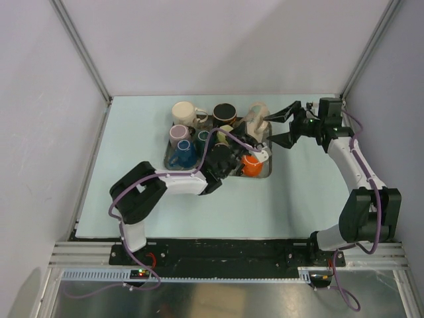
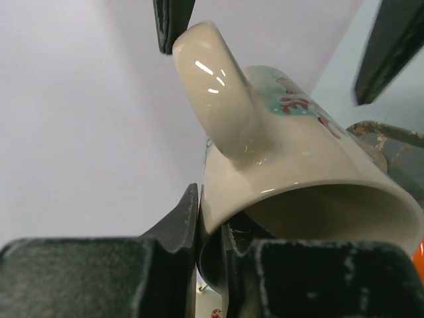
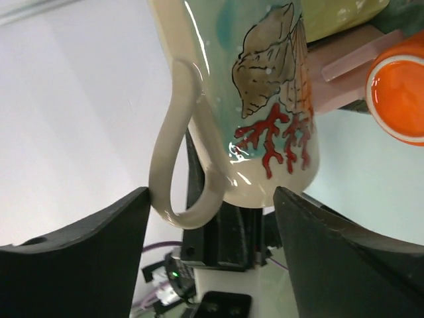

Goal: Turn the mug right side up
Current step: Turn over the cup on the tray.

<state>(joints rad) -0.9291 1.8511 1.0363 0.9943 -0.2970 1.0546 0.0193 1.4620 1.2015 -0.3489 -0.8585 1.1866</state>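
The left hand (image 2: 209, 222) is closed down narrow on the mug (image 2: 298, 152). Its two dark fingers pinch the rim, one pad against the outside wall and the other just inside the mouth. In the left wrist view the mug is tipped over, with its open mouth facing back toward that wrist and its cream handle arching up on the near side. The right hand (image 1: 269, 130) stands wide, one finger on either side of the same mug and neither pad pressing on the body. In the right wrist view the handle's curve sits just beside one finger, and I cannot tell whether they touch. The shell and red coral print on the mug's side faces that camera. From above, the mug is at the far right corner of the tray (image 1: 265, 173), among the other cups, with an orange mug (image 3: 397, 86) close by. The tray rests on the pale worktop (image 1: 132, 132).
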